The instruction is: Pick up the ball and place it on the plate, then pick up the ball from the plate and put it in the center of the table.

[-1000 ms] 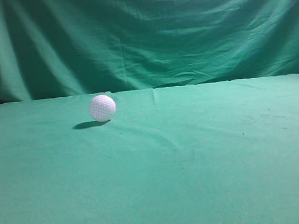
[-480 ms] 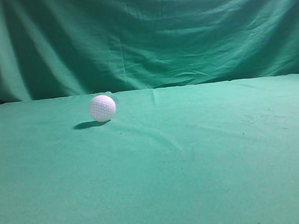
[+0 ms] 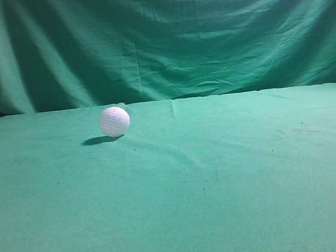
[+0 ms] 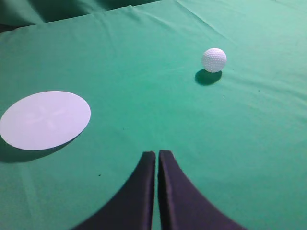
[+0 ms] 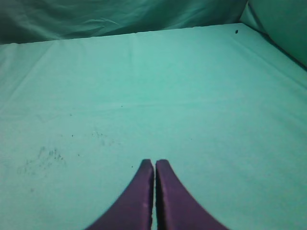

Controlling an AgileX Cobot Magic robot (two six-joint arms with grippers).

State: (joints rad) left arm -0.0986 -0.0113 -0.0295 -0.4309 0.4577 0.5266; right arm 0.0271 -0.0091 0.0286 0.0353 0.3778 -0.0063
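Observation:
The white dimpled ball [image 3: 114, 121] rests on the teal-green table [image 3: 222, 180], left of the middle and toward the back. In the left wrist view the ball [image 4: 214, 60] lies far ahead and to the right of my left gripper [image 4: 157, 154], which is shut and empty. A flat white round plate [image 4: 45, 119] lies on the cloth to that gripper's left; it is out of the exterior view. My right gripper [image 5: 154, 163] is shut and empty over bare cloth. Neither gripper shows in the exterior view.
A darker green folded drape [image 3: 159, 39] hangs behind the table's back edge. It also shows along the top and right corner of the right wrist view [image 5: 120, 17]. Small dark specks [image 5: 45, 155] mark the cloth.

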